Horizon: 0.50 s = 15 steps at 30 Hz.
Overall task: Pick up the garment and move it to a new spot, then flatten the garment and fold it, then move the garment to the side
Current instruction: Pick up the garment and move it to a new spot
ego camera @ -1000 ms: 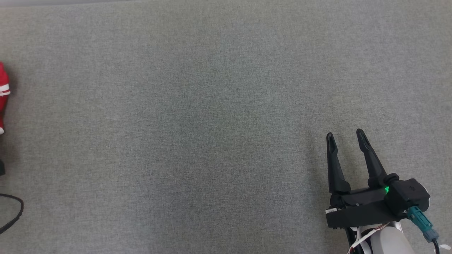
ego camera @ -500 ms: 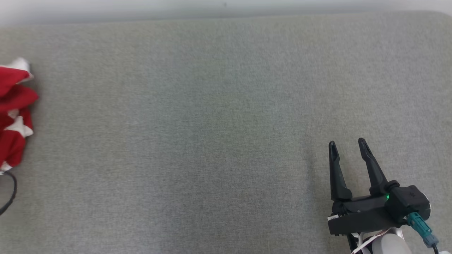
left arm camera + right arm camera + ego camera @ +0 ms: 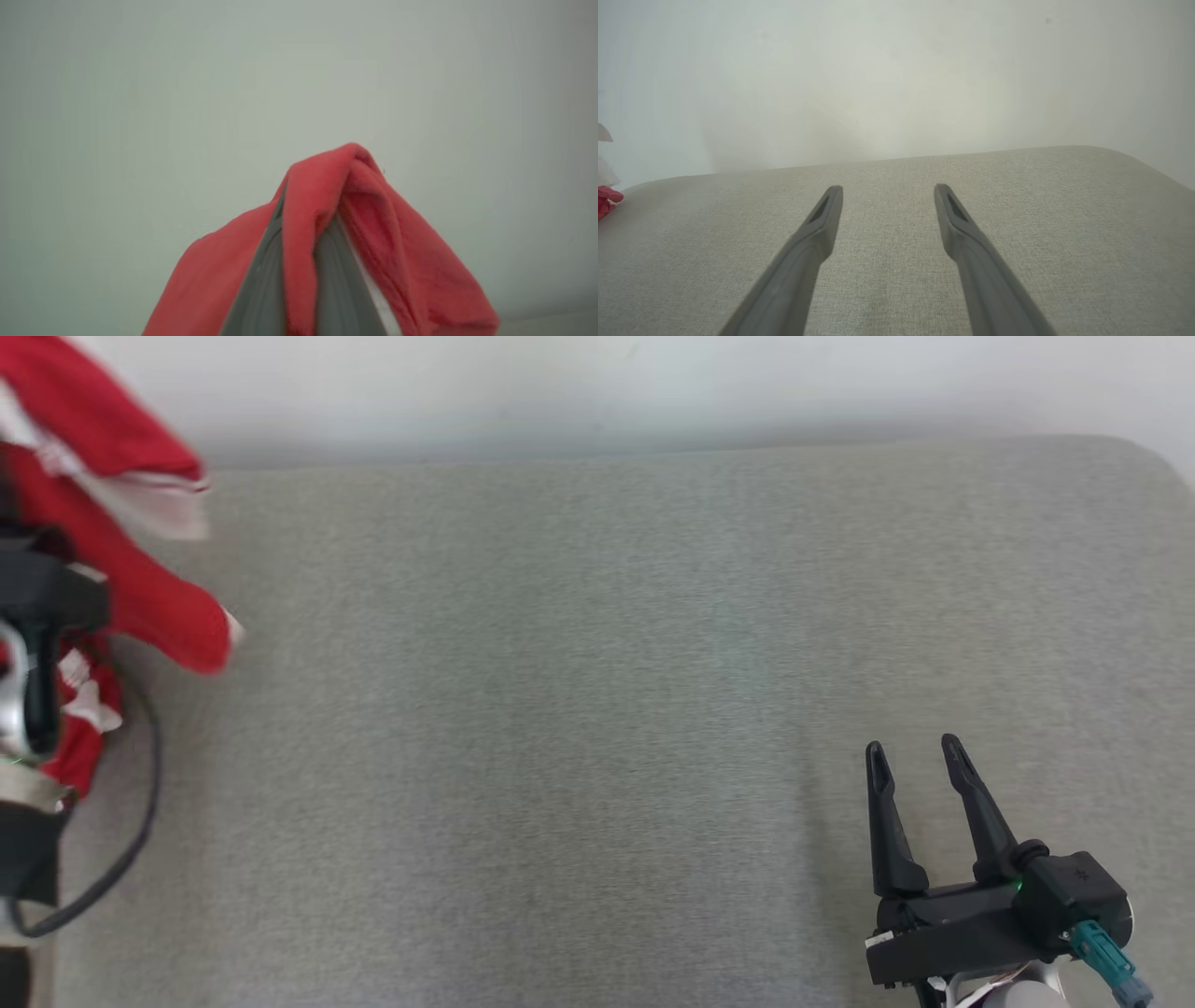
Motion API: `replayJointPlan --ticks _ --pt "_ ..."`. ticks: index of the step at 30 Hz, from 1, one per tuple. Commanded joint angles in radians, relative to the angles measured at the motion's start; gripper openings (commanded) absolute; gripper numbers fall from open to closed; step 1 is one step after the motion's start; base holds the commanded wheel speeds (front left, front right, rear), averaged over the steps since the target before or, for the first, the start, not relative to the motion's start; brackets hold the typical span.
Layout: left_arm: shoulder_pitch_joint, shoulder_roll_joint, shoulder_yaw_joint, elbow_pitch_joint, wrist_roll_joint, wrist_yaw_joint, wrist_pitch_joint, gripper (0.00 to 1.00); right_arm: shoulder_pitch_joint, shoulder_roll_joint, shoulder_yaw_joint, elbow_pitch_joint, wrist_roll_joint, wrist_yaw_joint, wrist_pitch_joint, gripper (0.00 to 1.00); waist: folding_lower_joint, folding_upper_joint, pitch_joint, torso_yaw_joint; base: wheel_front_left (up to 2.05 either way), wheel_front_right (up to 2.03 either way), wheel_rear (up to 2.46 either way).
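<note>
Pinching a fold of the red garment, the left claw is clenched on it, w/ the fleece draped over both fingers and held up off the grey cloth surface. The right claw, well apart, stands released, w/ nothing between its fingers. The garment looks soft, light and floppy. I judge a hem corner is the better hold for flattening, bc a mid-fold grip bunches it.

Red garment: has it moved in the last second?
Yes. The red garment has risen above the far edge of the grey surface and come rightward over it, even allowing for the camera's tilt.
</note>
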Motion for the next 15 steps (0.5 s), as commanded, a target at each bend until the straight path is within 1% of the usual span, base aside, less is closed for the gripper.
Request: replayJointPlan --ticks 1,4,10,15 --pt "-0.013 -0.01 -0.011 -0.018 -0.004 0.001 -0.003 0.0 0.012 -0.001 -0.001 0.001 0.01 0.003 -0.001 1.0 0.0002 0.0 -0.015 -0.029 0.0 0.0 0.0" --pt "-0.026 -0.032 -0.041 -0.071 -0.023 0.001 0.01 0.0 0.016 -0.001 0.002 0.002 0.018 0.003 -0.001 1.0 0.0002 0.0 -0.019 -0.07 0.0 0.0 0.0" --pt "-0.042 -0.071 -0.117 -0.143 -0.034 0.001 0.041 0.0 0.009 -0.001 0.005 0.007 0.036 0.003 -0.001 1.0 0.0002 0.0 -0.013 -0.175 0.0 0.0 0.0" --pt "-0.049 -0.123 -0.207 -0.171 -0.053 0.001 0.056 0.0 0.022 -0.001 -0.008 0.013 0.049 0.003 -0.001 1.0 0.0002 0.0 -0.014 -0.245 0.0 0.0 0.0"
